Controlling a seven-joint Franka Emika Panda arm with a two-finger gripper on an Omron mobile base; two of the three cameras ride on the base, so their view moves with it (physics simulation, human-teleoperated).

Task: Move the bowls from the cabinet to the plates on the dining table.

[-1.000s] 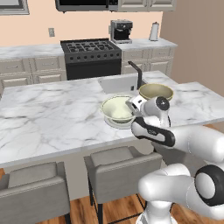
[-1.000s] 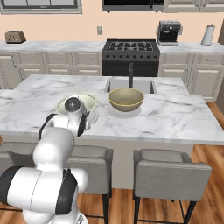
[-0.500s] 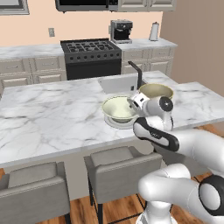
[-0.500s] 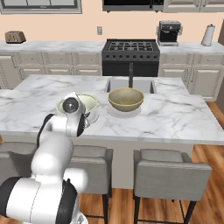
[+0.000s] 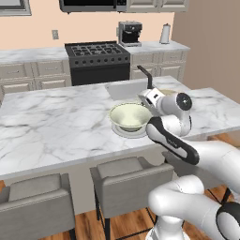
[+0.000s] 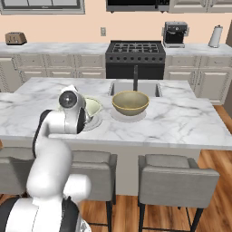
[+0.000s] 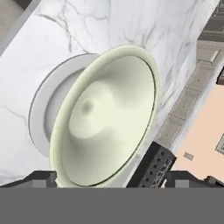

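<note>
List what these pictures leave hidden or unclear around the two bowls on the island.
- Second bowl: in the left base view the arm covers nearly all of it.
- Plate under that bowl: right base view, too faint to confirm.
- Near bowl: right base view, the arm's wrist hides its left part.
- Fingers: hand view, cut off low; contact with the bowl rim unclear.
- Plate: largely covered by the bowl.

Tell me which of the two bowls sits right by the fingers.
The paler cream-green bowl on the plate, left of the sink; the tan bowl stands before the faucet.
</note>
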